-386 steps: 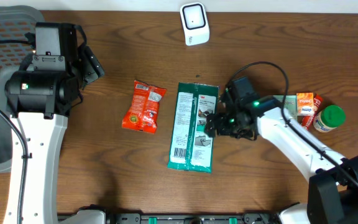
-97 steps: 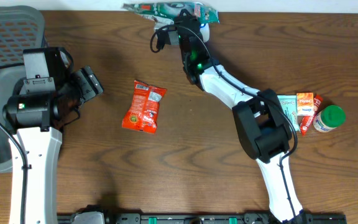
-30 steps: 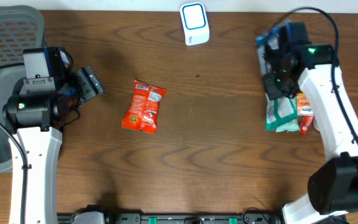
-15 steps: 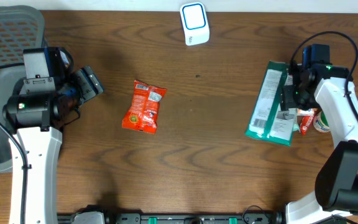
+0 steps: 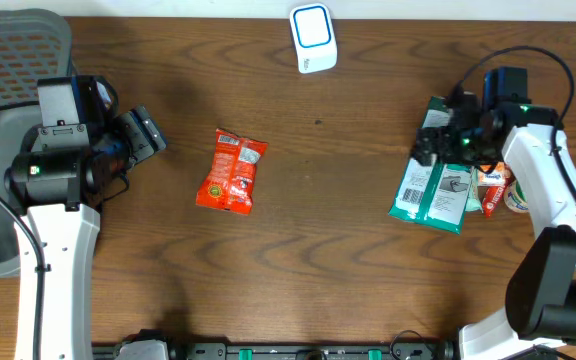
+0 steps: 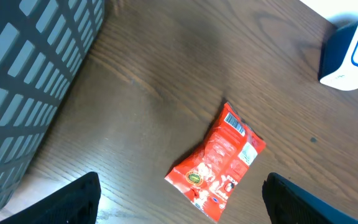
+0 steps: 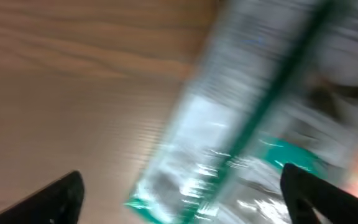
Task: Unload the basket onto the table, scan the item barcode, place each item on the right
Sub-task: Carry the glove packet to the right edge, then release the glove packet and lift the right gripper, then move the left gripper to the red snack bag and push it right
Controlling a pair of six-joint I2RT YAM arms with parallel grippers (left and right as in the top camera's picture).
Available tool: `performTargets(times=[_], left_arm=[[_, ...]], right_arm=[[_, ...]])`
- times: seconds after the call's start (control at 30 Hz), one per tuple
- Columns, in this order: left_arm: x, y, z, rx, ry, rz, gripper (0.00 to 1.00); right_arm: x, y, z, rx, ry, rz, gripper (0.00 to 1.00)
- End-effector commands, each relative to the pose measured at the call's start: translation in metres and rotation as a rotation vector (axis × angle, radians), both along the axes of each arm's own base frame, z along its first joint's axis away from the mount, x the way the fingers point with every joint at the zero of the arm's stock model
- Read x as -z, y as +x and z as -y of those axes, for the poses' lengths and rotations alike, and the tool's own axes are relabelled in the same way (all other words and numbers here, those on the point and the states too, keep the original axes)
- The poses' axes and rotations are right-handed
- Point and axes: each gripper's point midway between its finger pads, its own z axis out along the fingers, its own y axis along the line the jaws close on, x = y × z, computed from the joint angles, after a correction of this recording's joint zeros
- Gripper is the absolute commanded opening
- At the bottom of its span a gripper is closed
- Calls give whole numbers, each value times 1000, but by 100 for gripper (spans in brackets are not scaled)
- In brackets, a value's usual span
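Dark wood desk (image 5: pixel 348 250), seen from above, white wall strip along the far edge. White scanner (image 5: pixel 313 38) stands at the far-centre edge, on its own.

Green pack (image 5: pixel 430 186) lies flat on the right side of the desk, long axis slightly tilted, white label panels facing up. Its right edge is right up against an orange box (image 5: pixel 492 186), with a green-capped bottle (image 5: pixel 517 197) farther right, both partly behind the right arm.

Right claw (image 7: pixel 185 196): fingers spread wide, nothing pinched. It sits over the far end of the green pack. Wrist view is motion-blurred, just green-and-white wrapper and bare wood filling the space between the two fingertips, so I can't tell whether a fingertip touches the wrapper.

Left claw (image 6: pixel 182 199): also spread wide and empty, off at the left side of the desk, above the surface. It looks toward the red snack packet (image 5: pixel 232 171), which lies flat left of centre, well apart from both the scanner and the green pack. A barcode strip shows at the packet's far end in the left wrist view.

Grey mesh basket (image 5: pixel 8 45) beside the desk's left edge.
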Motion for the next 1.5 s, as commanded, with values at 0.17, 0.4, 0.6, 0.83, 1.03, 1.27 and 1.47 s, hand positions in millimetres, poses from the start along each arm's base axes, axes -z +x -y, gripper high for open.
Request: performTargets(times=[0.17, 0.4, 0.6, 0.83, 1.03, 1.27, 1.47], left_arm=[[-2, 0, -4, -13, 14, 4, 84], [-6, 6, -4, -17, 9, 31, 84], [7, -2, 0, -6, -1, -29, 42], [71, 4, 35, 124, 5, -192, 8], [127, 33, 39, 158, 76, -290, 7], [199, 57, 41, 160, 76, -381, 10], [244, 37, 69, 227, -81, -528, 11]], right_arm=[[-53, -11, -110, -177, 513, 7, 97], [-23, -13, -131, -35, 289, -85, 80], [-15, -24, -165, -102, 177, -58, 83], [-8, -25, -175, -25, 64, -36, 83], [-6, -27, -171, -19, 53, -47, 83], [1, -30, -154, 15, -25, -64, 86], [0, -29, -154, 16, -24, -61, 87]])
